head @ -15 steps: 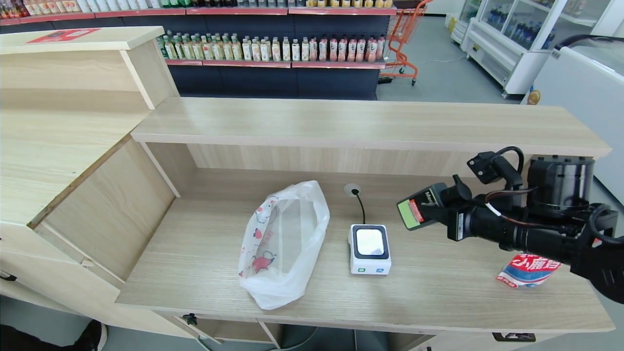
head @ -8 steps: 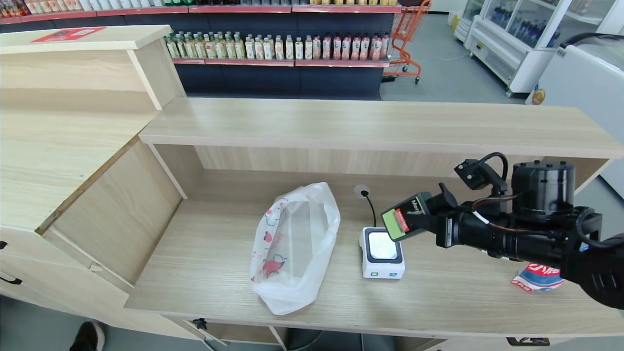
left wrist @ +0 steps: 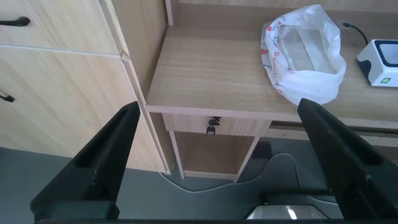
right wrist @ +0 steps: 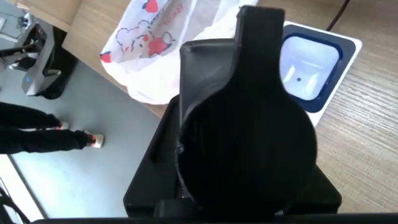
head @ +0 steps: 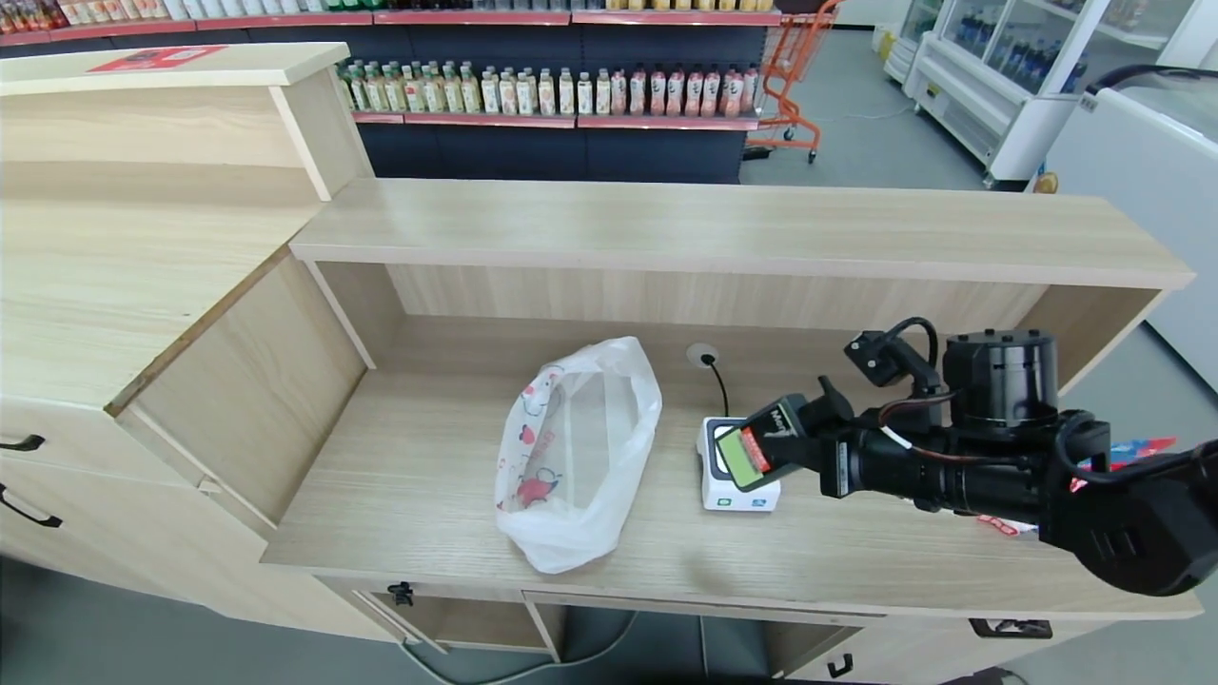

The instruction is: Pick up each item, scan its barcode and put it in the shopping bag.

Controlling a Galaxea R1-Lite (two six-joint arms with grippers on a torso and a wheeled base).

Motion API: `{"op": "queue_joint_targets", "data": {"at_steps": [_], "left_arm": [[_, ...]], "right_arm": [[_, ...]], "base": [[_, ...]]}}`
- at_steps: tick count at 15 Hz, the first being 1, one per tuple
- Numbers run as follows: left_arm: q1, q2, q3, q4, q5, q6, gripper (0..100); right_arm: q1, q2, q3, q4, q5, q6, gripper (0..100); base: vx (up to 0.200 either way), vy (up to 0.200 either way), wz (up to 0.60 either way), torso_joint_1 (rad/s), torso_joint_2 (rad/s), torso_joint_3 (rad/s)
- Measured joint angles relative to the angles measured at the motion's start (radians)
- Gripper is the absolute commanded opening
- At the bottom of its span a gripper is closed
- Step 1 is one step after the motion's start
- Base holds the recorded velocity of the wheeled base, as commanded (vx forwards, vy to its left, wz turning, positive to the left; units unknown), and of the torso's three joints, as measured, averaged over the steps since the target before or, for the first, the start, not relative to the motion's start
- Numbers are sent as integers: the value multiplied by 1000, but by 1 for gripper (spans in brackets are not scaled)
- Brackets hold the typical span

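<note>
My right gripper (head: 795, 440) is shut on a small black box (head: 744, 455) with a green and red face, held just above the white barcode scanner (head: 723, 490) on the counter. In the right wrist view the dark box (right wrist: 249, 93) blocks much of the scanner (right wrist: 314, 68). The white shopping bag (head: 576, 447) with red cartoon prints lies open to the scanner's left, also seen as the bag (right wrist: 161, 43) and the bag (left wrist: 305, 53). My left gripper (left wrist: 217, 162) hangs open in front of the counter's front edge, holding nothing.
A red, white and blue snack packet (head: 1132, 445) lies on the counter's right end, mostly hidden behind my right arm. The scanner's cable (head: 716, 381) runs to a hole at the back. A raised shelf (head: 723, 228) overhangs the counter; a side panel (head: 247, 400) closes the left.
My right gripper has carried the box leftward and down, from right of the scanner to over it. The head camera has also shifted.
</note>
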Motion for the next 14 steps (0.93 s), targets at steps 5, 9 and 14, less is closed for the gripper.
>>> {"op": "queue_joint_targets", "data": {"at_steps": [5, 9, 14], "left_arm": [[1, 0, 0, 0, 0, -1, 100], [0, 0, 0, 0, 0, -1, 100], [0, 0, 0, 0, 0, -1, 100]], "right_arm": [[44, 112, -150, 0, 0, -8, 0], [96, 254, -310, 0, -1, -45, 0], [166, 471, -487, -7, -8, -344, 0]], "base": [[0, 0, 0, 0, 0, 0], [0, 0, 0, 0, 0, 0], [0, 0, 0, 0, 0, 0]]}}
